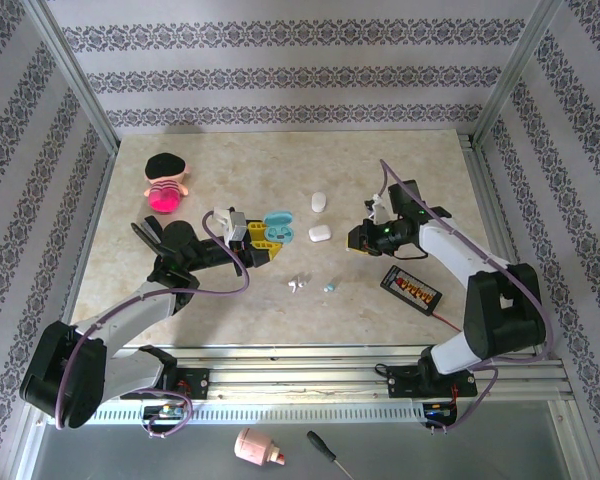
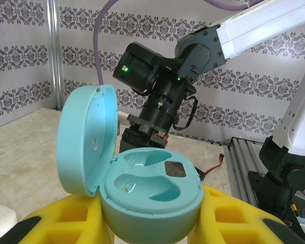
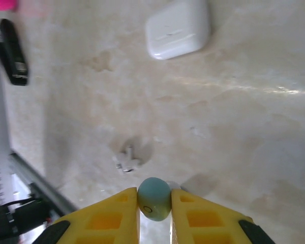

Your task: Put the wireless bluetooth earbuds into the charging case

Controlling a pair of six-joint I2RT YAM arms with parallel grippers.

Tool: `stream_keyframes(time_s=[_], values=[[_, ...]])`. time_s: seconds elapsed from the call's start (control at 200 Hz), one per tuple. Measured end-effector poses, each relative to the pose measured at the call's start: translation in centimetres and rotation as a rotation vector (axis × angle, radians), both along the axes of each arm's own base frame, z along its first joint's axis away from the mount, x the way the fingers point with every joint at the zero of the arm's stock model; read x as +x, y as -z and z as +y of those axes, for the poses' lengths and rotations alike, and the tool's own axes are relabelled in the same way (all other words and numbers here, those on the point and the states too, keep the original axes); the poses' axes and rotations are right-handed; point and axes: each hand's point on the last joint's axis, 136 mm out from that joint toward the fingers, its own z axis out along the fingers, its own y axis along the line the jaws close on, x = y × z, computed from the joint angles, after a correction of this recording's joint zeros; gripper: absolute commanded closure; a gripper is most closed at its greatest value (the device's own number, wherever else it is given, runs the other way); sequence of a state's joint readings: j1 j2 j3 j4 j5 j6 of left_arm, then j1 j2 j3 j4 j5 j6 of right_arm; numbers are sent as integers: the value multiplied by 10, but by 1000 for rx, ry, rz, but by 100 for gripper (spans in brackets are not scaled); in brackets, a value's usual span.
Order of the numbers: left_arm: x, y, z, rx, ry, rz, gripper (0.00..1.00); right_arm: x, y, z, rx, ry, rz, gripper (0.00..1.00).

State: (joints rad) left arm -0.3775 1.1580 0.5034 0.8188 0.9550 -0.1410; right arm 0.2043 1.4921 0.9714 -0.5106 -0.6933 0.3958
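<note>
Right wrist | right hand (image 3: 154, 197) pinches bud (image 3: 154, 204) | left hand (image 2: 151, 223) clamps open case (image 2: 152, 189) | top view: carry bud toward 9 o'clock, seat squarely in well

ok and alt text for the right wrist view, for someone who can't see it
Yellow fingers of the right gripper pinch a pale teal earbud at the bottom centre, over a beige marbled table. Small white earbuds lie on the table just beyond, and a closed white case sits near the top edge.
</note>
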Motion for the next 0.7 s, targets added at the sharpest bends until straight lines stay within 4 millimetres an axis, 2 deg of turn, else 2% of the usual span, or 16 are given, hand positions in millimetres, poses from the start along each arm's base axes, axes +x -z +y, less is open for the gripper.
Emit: stream_keyframes(time_s=[0.2,0.425,0.7], values=[[3,7,-1,7,0,16,78,-16,-25,12,130,-29,6,82],[5,11,-2,16,1,22,79,-34,-56,21,188,-79,-53,80],[8,17,-4,21,5,32,82,-63,-112,67,220,-298,-210,80]])
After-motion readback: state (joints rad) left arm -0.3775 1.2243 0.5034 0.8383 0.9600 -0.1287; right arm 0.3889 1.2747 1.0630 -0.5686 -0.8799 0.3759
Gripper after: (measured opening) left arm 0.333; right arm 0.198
